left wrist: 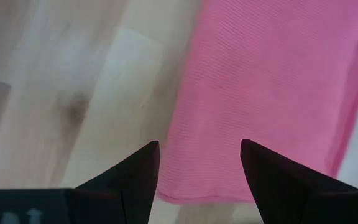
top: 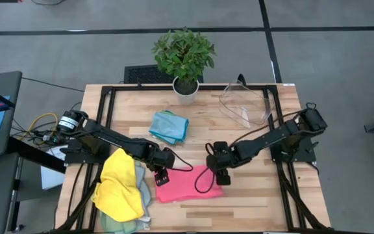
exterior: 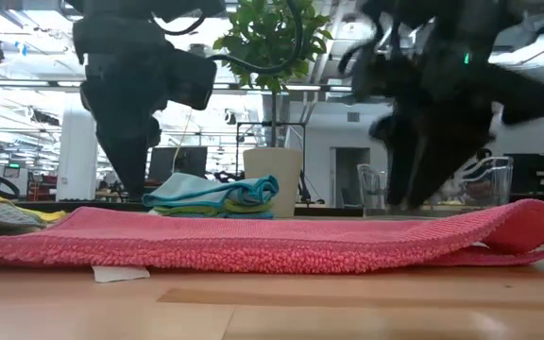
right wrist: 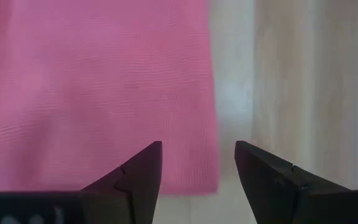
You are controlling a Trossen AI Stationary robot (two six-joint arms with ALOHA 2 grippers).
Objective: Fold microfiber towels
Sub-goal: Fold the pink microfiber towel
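Nearest to us on the wooden bench lies a pink towel, folded into a flat strip that runs across the middle of the front half. In the low view the pink towel shows as a long double layer, its fold at one end, with a small white tag poking out from under its front edge.

Both arms hang over this towel. We see the left gripper above the towel's left end, its fingers spread apart and holding nothing; in the left wrist view the left gripper frames the towel's edge and bare wood between its two dark fingers. The right gripper sits over the towel's right end, also spread and empty; in the right wrist view the right gripper looks down on the towel's corner and the wood beside it.

At the bench's front left corner we find a loose pile of towels, a yellow towel on top with a sage green towel showing beneath it.

Farther back, near the middle of the bench, rests a folded stack of teal and blue towels. To its right, towards the back right corner, stands a clear plastic bin.

At the back edge, a potted plant in a white pot stands just behind the folded stack.
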